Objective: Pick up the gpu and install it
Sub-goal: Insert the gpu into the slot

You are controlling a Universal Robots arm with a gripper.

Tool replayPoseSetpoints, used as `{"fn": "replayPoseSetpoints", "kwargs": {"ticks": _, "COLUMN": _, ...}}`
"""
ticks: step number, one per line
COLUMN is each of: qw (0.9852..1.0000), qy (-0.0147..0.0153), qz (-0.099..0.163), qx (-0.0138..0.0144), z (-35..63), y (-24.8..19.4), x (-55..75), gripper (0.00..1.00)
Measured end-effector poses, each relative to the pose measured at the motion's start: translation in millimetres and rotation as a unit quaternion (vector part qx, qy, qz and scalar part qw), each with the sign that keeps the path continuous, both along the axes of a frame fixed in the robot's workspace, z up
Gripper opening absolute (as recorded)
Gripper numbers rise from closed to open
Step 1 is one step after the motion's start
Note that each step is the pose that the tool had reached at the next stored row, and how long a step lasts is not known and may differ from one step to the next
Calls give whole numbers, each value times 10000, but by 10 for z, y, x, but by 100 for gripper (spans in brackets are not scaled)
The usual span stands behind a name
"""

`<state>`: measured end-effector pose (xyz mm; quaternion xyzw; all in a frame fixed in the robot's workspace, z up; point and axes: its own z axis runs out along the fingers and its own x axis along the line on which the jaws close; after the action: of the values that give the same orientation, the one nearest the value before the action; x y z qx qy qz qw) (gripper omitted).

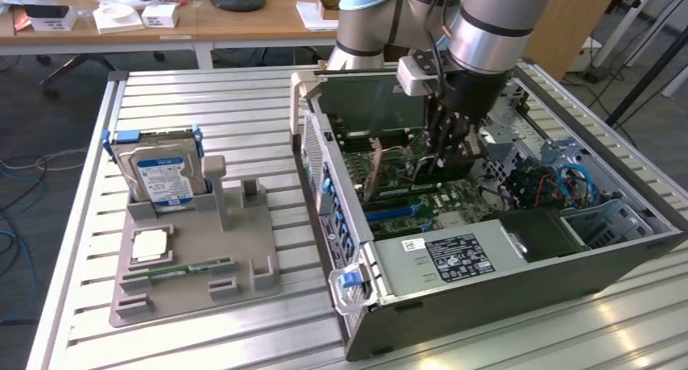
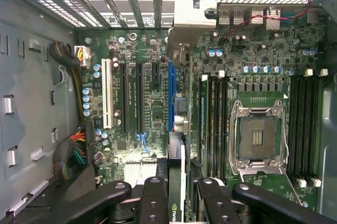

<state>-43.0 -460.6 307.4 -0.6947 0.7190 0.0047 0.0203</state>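
My gripper [image 1: 443, 156] is lowered into the open computer case [image 1: 537, 265], just above the motherboard [image 1: 430, 201]. In the wrist view the gripper [image 2: 178, 200] is shut on the gpu [image 2: 177, 176], a thin dark card seen edge-on between the black fingers [image 2: 152, 197]. The card runs along the line of the blue expansion slot [image 2: 170, 92], and its pale metal bracket end [image 2: 181, 40] points toward the case's rear slot openings. How close the card's edge is to the slot I cannot tell.
Beside the blue slot are black and white slots [image 2: 108, 95], memory slots [image 2: 213, 124], an empty processor socket [image 2: 258, 137] and cable bundles [image 2: 73, 153]. On the exterior view's left, a grey tray [image 1: 253, 265] carries a hard drive [image 1: 161, 172], a processor [image 1: 151, 245] and a memory stick [image 1: 183, 269].
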Motion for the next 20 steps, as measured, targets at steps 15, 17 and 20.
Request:
{"fn": "replayPoseSetpoints", "kwargs": {"ticks": 15, "qw": 10000, "qy": 0, "qz": -1, "qx": 0, "z": -6, "y": 0, "x": -37, "gripper": 26}}
{"fn": "replayPoseSetpoints", "kwargs": {"ticks": 17, "qw": 10000, "qy": 0, "qz": 0, "qx": 0, "z": -7, "y": 0, "x": -52, "gripper": 26}}
{"fn": "replayPoseSetpoints", "kwargs": {"ticks": 20, "qw": 10000, "qy": 0, "qz": 1, "qx": -1, "z": -7, "y": 0, "x": -62, "gripper": 26}}
